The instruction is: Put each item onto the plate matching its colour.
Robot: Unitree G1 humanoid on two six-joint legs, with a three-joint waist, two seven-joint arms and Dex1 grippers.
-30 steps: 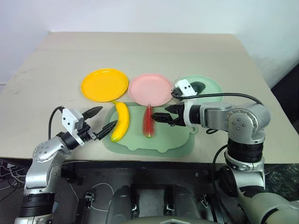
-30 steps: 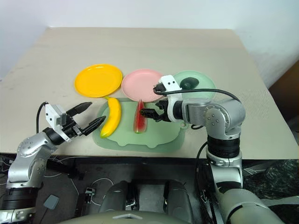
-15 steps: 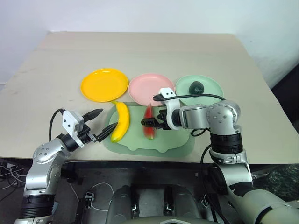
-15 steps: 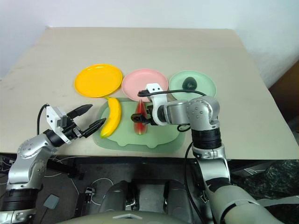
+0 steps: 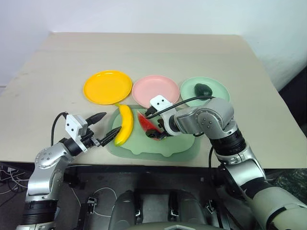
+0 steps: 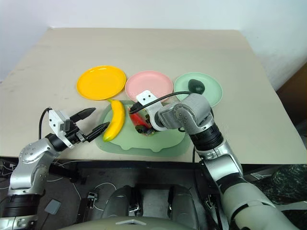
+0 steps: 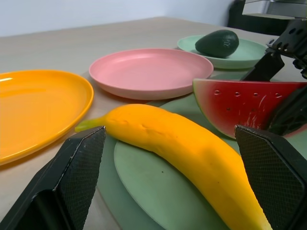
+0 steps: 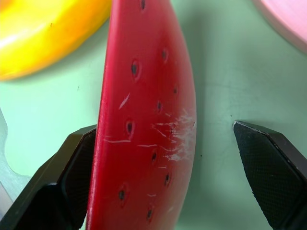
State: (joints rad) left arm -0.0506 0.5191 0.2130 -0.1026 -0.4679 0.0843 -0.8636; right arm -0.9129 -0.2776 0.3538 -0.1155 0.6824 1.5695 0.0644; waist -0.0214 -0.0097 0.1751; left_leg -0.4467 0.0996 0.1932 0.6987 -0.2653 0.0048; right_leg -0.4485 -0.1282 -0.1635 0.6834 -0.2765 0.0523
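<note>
Right pincer (image 8: 158, 143) is standing with its fingers spread apart, straddling the red watermelon wedge (image 5: 149, 127) at the centre of the head view; one finger looks to be touching the wedge's flank, the other is well clear, so nothing is being gripped yet. The wedge is lying on the pale green mat (image 5: 180, 143), just below the pink plate (image 5: 155, 90).

Left pincer (image 5: 106, 128), at lower left of the frame, is also standing apart and empty, aiming level at the yellow banana (image 5: 124, 124), which is lying on the mat's left part below the yellow-orange plate (image 5: 106, 86).

At upper right, the dark green avocado (image 5: 202, 89) is already sitting on the mint green plate (image 5: 218, 97), so that pairing looks done.

Judging by this, the watermelon step is in hand. Next the right fingers are needing to close squarely on the wedge, then lift and carry it up-frame onto the pink plate. The wedge is tapering, so a squeeze near its thin edge could be slipping.
</note>
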